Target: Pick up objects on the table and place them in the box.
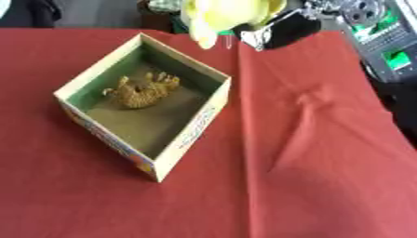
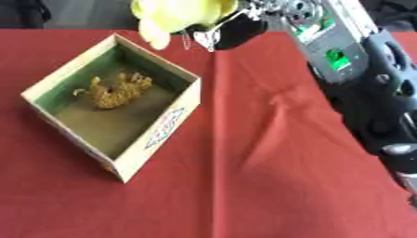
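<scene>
Looking from left to right, you first meet the box (image 1: 190, 135), an open cardboard carton sitting skewed on the red cloth (image 1: 326, 176), one corner pointing toward you. Inside it, on the floor near the far left wall, lies a small tan toy (image 1: 143, 90), lumpy and animal-like, already put away.

Moving right and up, above the box's far corner and at the top edge of the view, you find a yellow object (image 1: 224, 16). It is pale, rounded and soft-looking, with a lobe hanging down toward the box. Its upper part is cut off by the frame, so what it is stays unclear.

Just right of it is your right hand (image 1: 277, 32), black with silver parts, reaching in from the upper right. It seems to be carrying the yellow object, but you cannot tell from these views whether the fingers are curled round it or merely touching it.

Your left hand appears in neither view.

The relation that matters: the box opening lies down and to the left of the yellow object, close by, with the far wall between them. The hanging lobe points roughly at that far corner. As a judgement, the next move is a short carry toward you and leftward, clearing the wall before letting go.

Farther right, the arm's silver and green parts (image 2: 334, 46) fill the edge.
</scene>
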You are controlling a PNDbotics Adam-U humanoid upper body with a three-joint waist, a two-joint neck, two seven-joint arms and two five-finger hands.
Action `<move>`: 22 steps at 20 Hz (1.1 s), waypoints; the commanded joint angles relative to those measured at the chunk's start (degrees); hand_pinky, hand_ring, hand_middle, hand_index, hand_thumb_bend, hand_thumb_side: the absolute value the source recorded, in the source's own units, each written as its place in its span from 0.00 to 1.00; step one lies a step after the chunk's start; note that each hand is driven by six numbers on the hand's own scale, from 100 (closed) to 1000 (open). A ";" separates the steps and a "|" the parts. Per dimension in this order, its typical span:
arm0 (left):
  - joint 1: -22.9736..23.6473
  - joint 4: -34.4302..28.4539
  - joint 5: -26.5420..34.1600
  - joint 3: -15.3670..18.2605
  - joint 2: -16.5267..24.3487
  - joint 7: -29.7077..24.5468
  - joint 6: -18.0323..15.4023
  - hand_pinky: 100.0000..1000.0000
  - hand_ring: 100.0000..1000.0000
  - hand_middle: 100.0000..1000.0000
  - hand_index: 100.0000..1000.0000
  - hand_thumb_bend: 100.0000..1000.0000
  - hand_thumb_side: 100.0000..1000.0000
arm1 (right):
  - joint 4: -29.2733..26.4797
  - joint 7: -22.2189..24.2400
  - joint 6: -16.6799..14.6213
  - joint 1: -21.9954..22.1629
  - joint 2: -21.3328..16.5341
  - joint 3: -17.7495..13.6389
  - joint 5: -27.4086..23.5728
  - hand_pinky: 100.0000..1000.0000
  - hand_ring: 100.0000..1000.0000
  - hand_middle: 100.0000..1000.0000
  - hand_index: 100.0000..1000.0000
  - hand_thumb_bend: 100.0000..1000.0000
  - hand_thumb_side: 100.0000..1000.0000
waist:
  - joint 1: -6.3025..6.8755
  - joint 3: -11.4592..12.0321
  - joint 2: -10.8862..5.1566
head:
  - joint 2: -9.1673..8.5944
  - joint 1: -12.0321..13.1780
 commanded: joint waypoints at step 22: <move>-1.90 -0.97 1.15 -1.04 -0.29 -1.17 -0.19 0.73 0.57 0.64 0.74 0.00 0.88 | 25.37 -3.07 -8.19 -7.83 16.04 6.65 16.92 0.56 0.67 0.37 0.48 0.00 0.24 | -1.28 3.86 -0.25 | -1.14 -2.19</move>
